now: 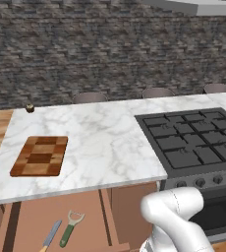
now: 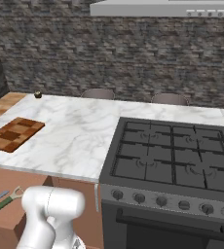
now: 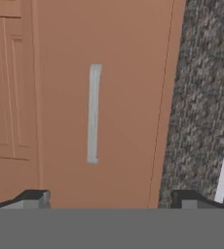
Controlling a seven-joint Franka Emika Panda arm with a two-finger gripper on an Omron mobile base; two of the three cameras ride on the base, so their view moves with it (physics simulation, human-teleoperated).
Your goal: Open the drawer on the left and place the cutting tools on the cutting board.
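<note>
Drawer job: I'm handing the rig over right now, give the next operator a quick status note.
Gripper: open, holding nothing, facing the silver bar handle on a reddish-brown wooden front.
Drawer: pulled out under the marble counter, so opening is done.
Peeler and knife: lying side by side on the drawer floor, peeler to the right of the knife, not yet moved.
Cutting board: on the counter's left end, nothing on it.
Left to do: pick up each tool and set both on the board.
</note>
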